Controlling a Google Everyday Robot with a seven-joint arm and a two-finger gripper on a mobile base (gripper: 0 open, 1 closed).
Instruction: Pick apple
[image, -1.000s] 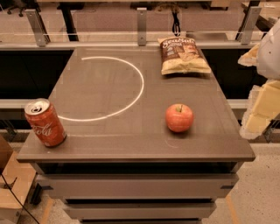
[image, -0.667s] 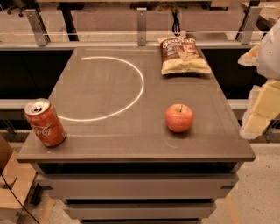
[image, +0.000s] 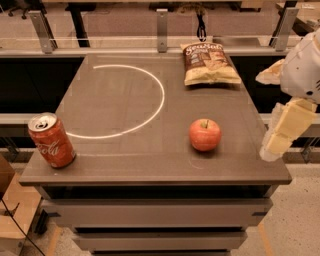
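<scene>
The apple (image: 205, 134) is round and red-orange with a short stem. It sits upright on the grey table (image: 125, 105), right of centre and near the front edge. My gripper (image: 278, 138) hangs just off the table's right edge, level with the apple and about a can's height to its right, not touching it. The white arm above it runs out of view at the right.
A red Coca-Cola can (image: 51, 140) stands at the front left corner. A bag of chips (image: 208, 62) lies at the back right. A white circle line (image: 127, 100) is marked on the tabletop. A rail with posts (image: 161, 30) runs behind the table.
</scene>
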